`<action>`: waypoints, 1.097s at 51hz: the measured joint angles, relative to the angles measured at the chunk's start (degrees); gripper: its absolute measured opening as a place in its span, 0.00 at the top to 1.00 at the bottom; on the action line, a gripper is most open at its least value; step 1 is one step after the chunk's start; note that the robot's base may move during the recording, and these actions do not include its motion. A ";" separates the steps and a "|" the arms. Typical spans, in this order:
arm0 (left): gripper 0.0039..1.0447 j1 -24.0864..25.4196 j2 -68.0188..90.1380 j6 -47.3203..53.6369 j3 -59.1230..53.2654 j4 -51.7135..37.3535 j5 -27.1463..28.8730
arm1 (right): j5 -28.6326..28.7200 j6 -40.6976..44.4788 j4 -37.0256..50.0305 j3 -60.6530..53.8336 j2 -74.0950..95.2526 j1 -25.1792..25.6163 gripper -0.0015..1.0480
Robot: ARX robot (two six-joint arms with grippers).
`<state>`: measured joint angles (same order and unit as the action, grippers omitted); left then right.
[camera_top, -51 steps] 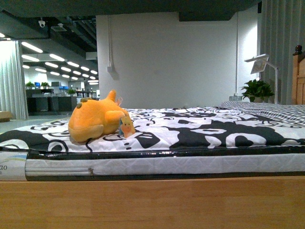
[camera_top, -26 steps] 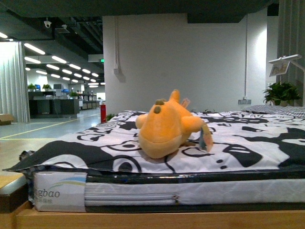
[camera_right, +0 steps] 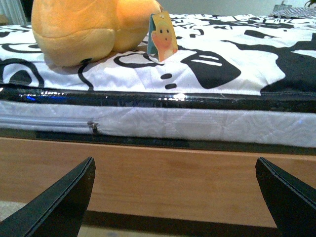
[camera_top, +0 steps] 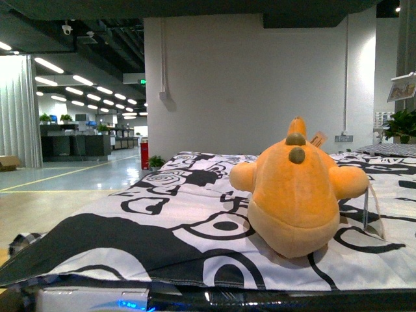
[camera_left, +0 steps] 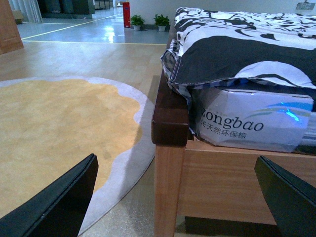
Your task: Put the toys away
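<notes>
Writing on mattress wrapper (camera_left: 232,111) reads "zongbao 天然环保棕"; plush toy (camera_top: 296,188) lies on bedspread (camera_top: 162,221); left gripper (camera_left: 175,160) and right gripper (camera_right: 175,160) both spread apart, empty.

Right wrist view crops the plush toy (camera_right: 84,29)

I count one orange plush toy (camera_top: 296,195) with one paper tag (camera_right: 163,43), one mattress (camera_right: 197,126) under one black-and-white sheet (camera_top: 162,221), one wooden bed frame (camera_right: 173,177), one round rug (camera_left: 49,128), several potted plants (camera_left: 137,20) (camera_left: 160,20), and two of my own, the left gripper (camera_left: 176,159) and the right gripper (camera_right: 175,160).
</notes>
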<state>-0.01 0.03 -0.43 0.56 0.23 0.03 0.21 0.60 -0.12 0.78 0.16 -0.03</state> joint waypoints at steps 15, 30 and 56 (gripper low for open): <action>0.06 0.00 0.02 0.00 0.00 0.00 0.00 | 0.00 0.02 0.00 0.00 0.00 0.00 0.06; 0.06 0.00 0.00 -0.02 0.00 0.00 -0.02 | 22.47 -5.42 3.21 0.70 7.72 9.51 0.06; 0.06 0.00 0.00 0.00 0.00 0.00 -0.02 | 18.05 -7.10 28.28 19.39 38.21 5.33 0.06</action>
<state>-0.01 0.03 -0.43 0.56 0.23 0.01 18.26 -6.50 28.16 20.16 38.37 5.30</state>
